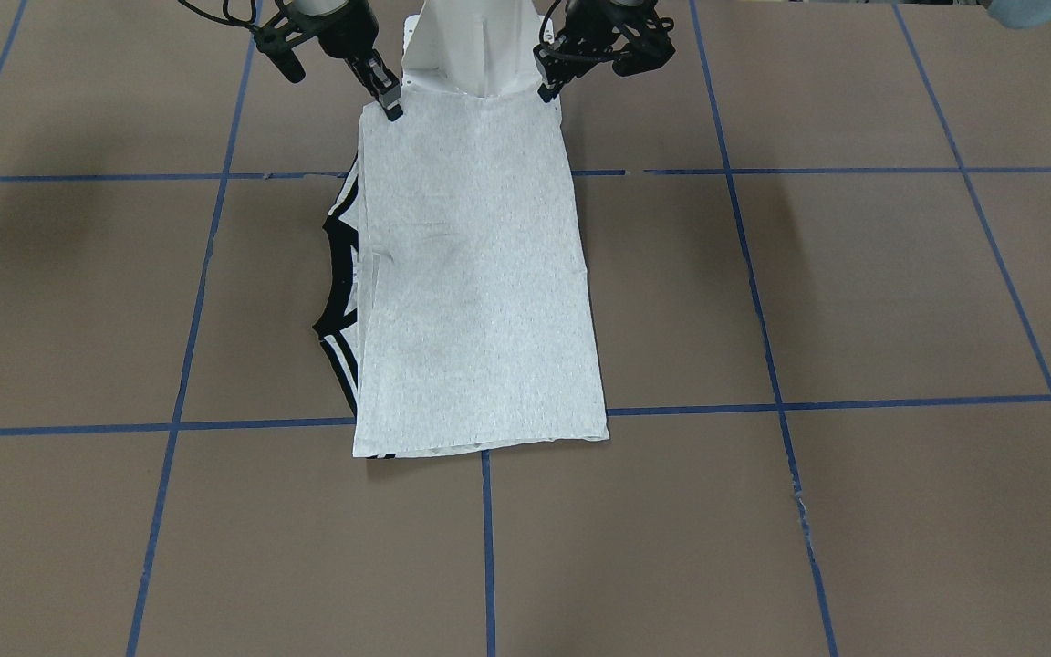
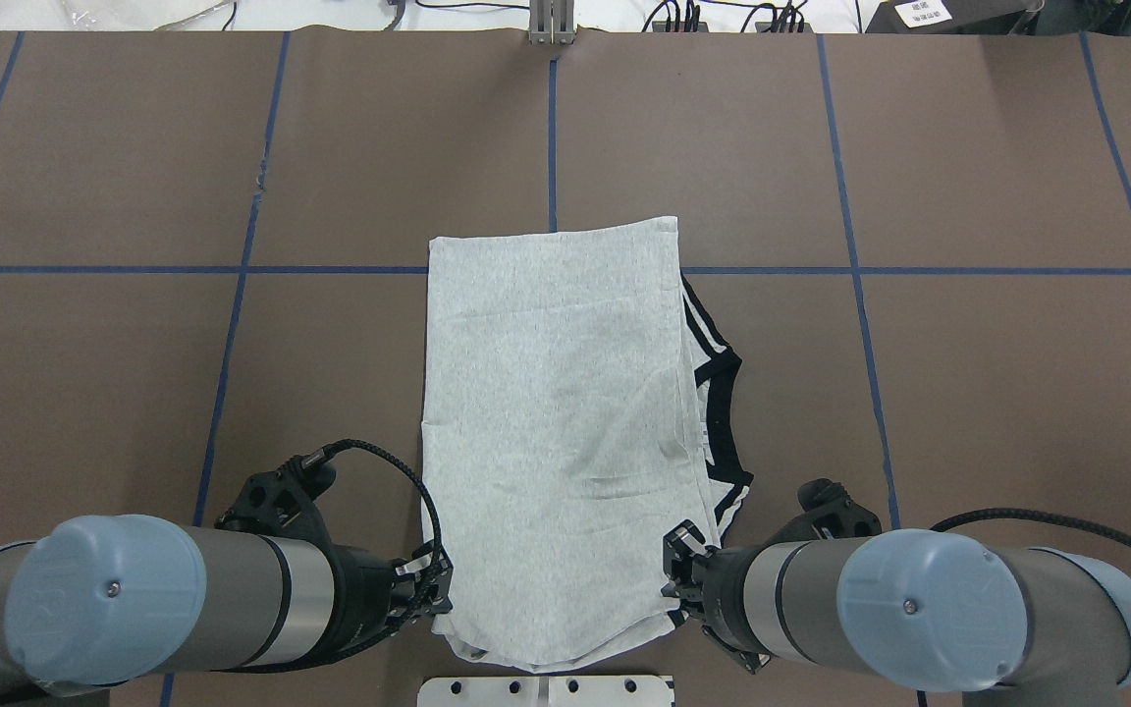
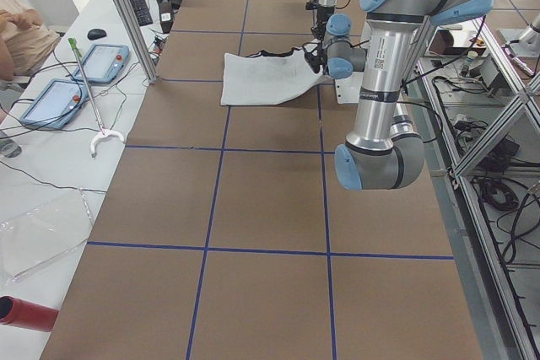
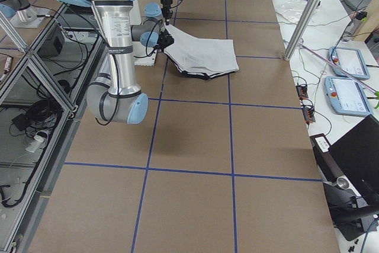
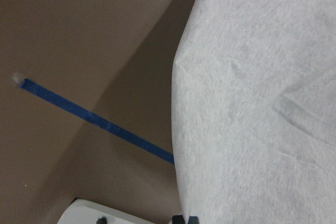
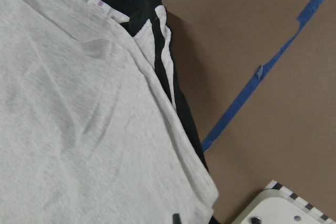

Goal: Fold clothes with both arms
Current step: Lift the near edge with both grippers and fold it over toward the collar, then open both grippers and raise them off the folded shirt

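On brown table (image 2: 134,393), heather-grey T-shirt (image 2: 556,393), folded rectangle

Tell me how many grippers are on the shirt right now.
2. The left gripper holds the T-shirt at its near corner on the plain grey side. The right gripper holds the near corner on the black-striped side.

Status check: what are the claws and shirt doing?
The left claw and right claw grip the shirt at its near corners. Folded narrow. Nothing in the way.
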